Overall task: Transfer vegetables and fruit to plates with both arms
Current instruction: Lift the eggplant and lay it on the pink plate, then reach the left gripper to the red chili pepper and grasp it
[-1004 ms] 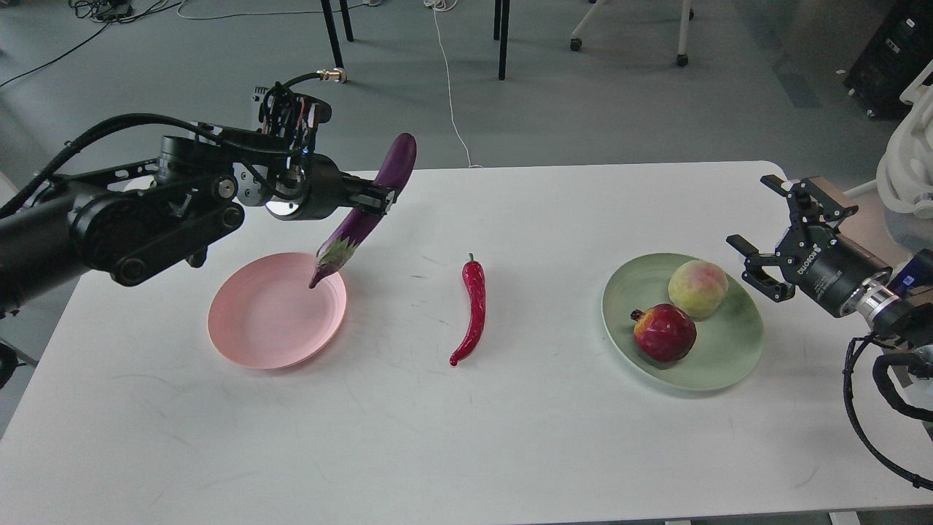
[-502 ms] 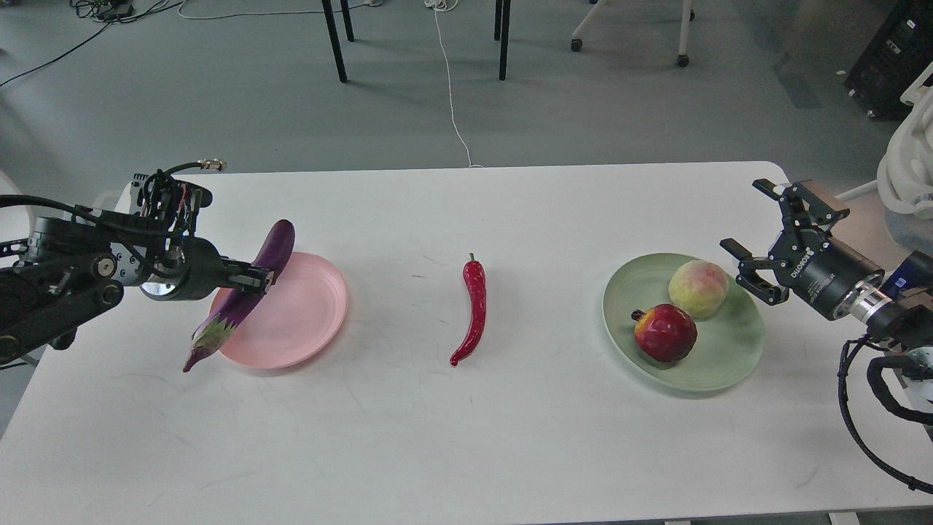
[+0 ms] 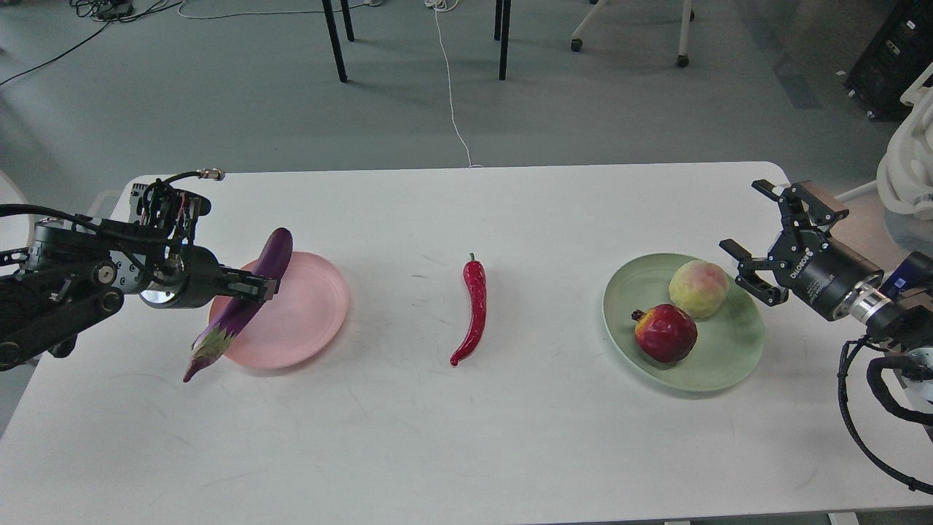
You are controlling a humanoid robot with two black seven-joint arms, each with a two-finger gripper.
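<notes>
My left gripper (image 3: 256, 286) is shut on the purple eggplant (image 3: 240, 305) near its middle. The eggplant is tilted, its dark end up over the pink plate (image 3: 302, 310) and its stem end down past the plate's left edge, near the table. The red chili pepper (image 3: 474, 310) lies on the table at the centre. The green plate (image 3: 721, 364) at the right holds the peach (image 3: 697, 289) and the pomegranate (image 3: 663, 332). My right gripper (image 3: 752, 242) is open and empty, just right of the green plate.
The white table (image 3: 466, 437) ends in a rounded far edge and a near edge at the bottom. Chair and table legs (image 3: 503, 36) and cables lie on the grey floor behind. White equipment (image 3: 907, 175) stands at the far right.
My left arm swung left and down with the eggplant, from high over the plate's far side to low at its left edge, then sank slightly. The right gripper shifted slightly.
</notes>
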